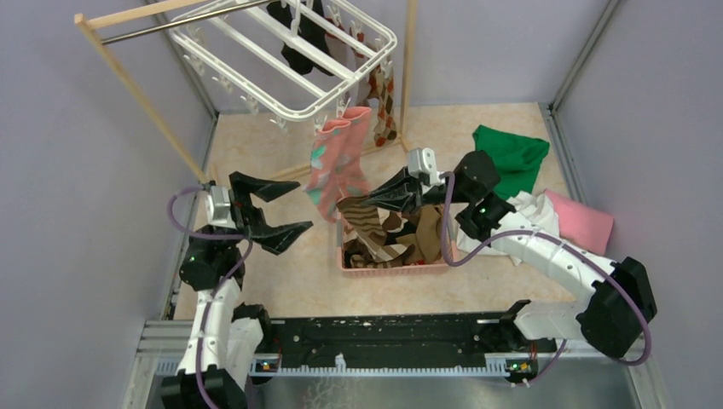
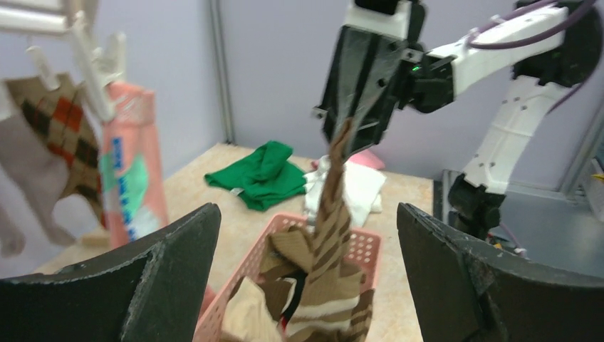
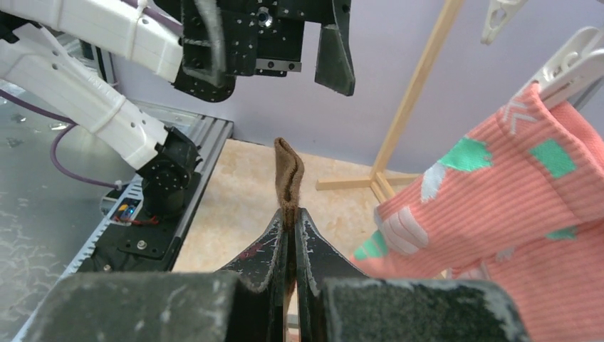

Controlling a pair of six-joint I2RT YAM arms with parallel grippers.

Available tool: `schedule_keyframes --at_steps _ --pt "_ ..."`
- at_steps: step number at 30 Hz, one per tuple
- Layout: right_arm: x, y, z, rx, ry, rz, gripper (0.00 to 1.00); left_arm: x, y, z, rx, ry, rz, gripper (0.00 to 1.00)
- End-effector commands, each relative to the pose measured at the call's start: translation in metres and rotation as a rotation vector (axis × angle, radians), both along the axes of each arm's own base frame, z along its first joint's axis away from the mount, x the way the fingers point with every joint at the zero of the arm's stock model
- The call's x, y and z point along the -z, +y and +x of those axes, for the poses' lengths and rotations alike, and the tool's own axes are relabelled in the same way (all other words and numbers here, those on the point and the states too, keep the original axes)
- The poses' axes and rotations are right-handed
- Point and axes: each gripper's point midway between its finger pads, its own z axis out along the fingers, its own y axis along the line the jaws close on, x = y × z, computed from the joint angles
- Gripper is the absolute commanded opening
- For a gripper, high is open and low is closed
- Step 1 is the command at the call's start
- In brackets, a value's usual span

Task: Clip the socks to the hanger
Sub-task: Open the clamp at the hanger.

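My right gripper (image 1: 349, 203) is shut on the brown-cream striped sock (image 1: 365, 220) and holds it up out of the pink basket (image 1: 401, 267); its brown cuff (image 3: 288, 174) sticks out between the fingertips. The sock also shows in the left wrist view (image 2: 333, 214), hanging from the right gripper (image 2: 343, 132). My left gripper (image 1: 286, 209) is open and empty, left of the basket, facing the sock. The white hanger (image 1: 286, 64) hangs at the back with a black sock (image 1: 300, 38), an argyle sock (image 1: 384, 102) and a pink-teal sock (image 1: 337, 162) clipped on.
The wooden rack (image 1: 128, 85) with its metal rod carries the hanger. A green cloth (image 1: 511, 158), white cloth (image 1: 533, 213) and pink cloth (image 1: 581, 220) lie at the right. More socks (image 1: 409, 243) fill the basket.
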Motion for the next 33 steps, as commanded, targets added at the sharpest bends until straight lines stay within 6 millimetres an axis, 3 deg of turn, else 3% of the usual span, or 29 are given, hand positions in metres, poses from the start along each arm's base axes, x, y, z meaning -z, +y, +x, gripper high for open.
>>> schedule_keyframes --at_steps 1,5,11,19,26,33 --pt "-0.043 0.010 -0.010 -0.039 -0.080 0.097 0.00 -0.007 -0.014 -0.005 0.013 -0.070 0.020 0.99" --pt "-0.055 0.020 -0.013 -0.055 -0.098 0.123 0.00 -0.003 -0.036 -0.004 0.028 -0.085 0.006 0.99" --pt "-0.069 0.031 -0.023 -0.087 -0.077 0.154 0.00 -0.012 -0.046 0.003 0.045 -0.130 -0.040 0.93" --pt "-0.087 0.035 -0.018 -0.070 -0.026 0.209 0.00 -0.028 -0.041 -0.001 0.054 -0.161 -0.196 0.74" --pt "-0.098 0.037 -0.013 -0.052 0.005 0.243 0.00 -0.038 -0.039 -0.014 0.084 -0.198 -0.241 0.73" --pt "-0.101 0.039 -0.010 -0.049 0.023 0.255 0.00 -0.043 -0.039 -0.015 0.108 -0.196 -0.259 0.62"
